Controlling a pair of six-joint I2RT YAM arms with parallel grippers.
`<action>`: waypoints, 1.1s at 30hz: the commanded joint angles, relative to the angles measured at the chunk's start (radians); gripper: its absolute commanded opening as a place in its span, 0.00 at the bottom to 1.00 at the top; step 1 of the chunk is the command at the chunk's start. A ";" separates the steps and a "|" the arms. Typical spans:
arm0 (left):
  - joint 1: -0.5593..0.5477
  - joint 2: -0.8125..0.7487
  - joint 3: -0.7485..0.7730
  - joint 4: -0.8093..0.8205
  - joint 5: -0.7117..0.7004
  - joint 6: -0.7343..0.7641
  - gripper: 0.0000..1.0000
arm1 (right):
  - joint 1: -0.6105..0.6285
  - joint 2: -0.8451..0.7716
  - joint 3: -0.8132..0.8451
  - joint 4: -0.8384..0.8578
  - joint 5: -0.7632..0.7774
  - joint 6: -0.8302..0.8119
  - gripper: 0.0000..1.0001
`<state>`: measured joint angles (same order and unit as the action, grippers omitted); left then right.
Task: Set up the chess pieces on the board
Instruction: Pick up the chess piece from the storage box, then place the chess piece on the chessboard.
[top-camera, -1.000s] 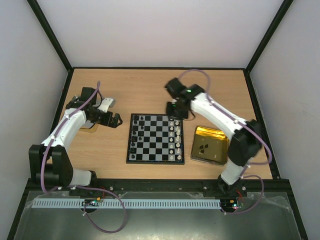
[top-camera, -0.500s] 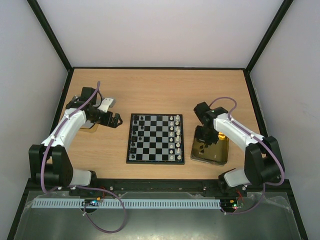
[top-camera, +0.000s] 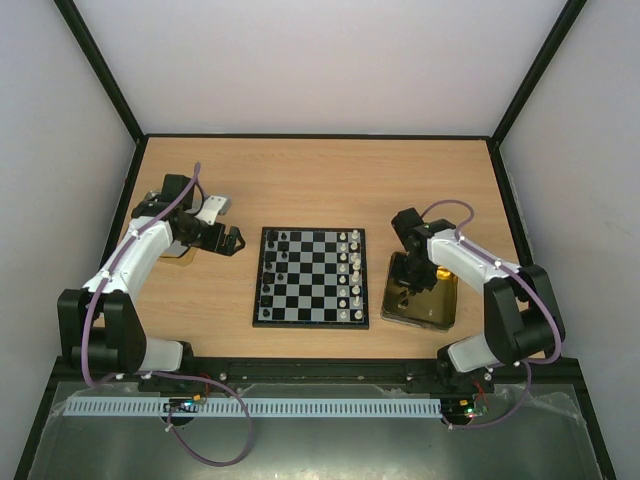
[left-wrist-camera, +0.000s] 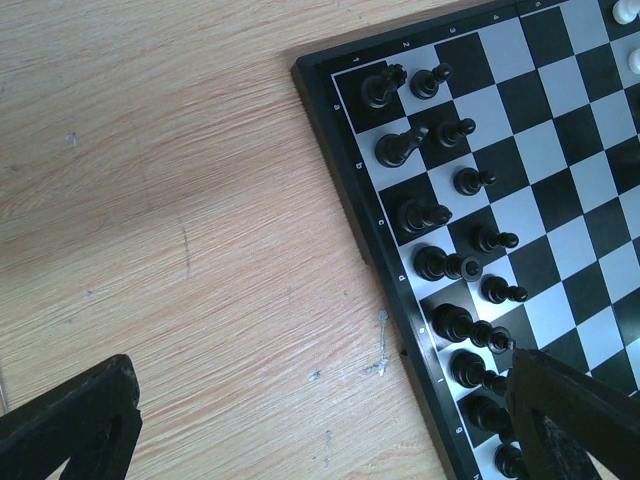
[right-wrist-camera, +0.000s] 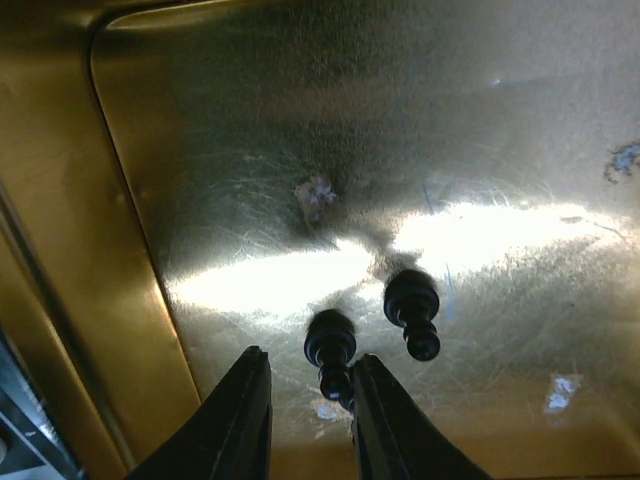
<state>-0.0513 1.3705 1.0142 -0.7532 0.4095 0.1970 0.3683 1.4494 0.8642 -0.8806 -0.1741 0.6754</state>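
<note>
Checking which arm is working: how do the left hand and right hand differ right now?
The left hand is spread wide; the right hand shows only a narrow gap. The left hand hovers over bare table beside the board; the right hand is over the gold tin, tips near two loose black pieces. Neither seems to hold anything.

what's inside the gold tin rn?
Two black chess pieces sit on the floor of the gold tin, just ahead of the right end effector. Anything under its fingers or outside the wrist view is hidden.
</note>
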 joint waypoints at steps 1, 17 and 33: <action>0.002 -0.004 0.000 -0.020 -0.002 -0.006 0.99 | -0.008 0.020 -0.028 0.037 0.000 -0.013 0.22; 0.002 0.012 0.001 -0.023 0.005 -0.002 0.99 | -0.008 0.003 -0.053 0.028 0.011 -0.024 0.02; 0.002 0.035 0.006 -0.031 0.024 0.003 0.99 | 0.146 0.028 0.419 -0.222 0.073 -0.002 0.02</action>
<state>-0.0513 1.3922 1.0142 -0.7544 0.4160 0.1978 0.4030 1.4364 1.1664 -1.0130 -0.1074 0.6514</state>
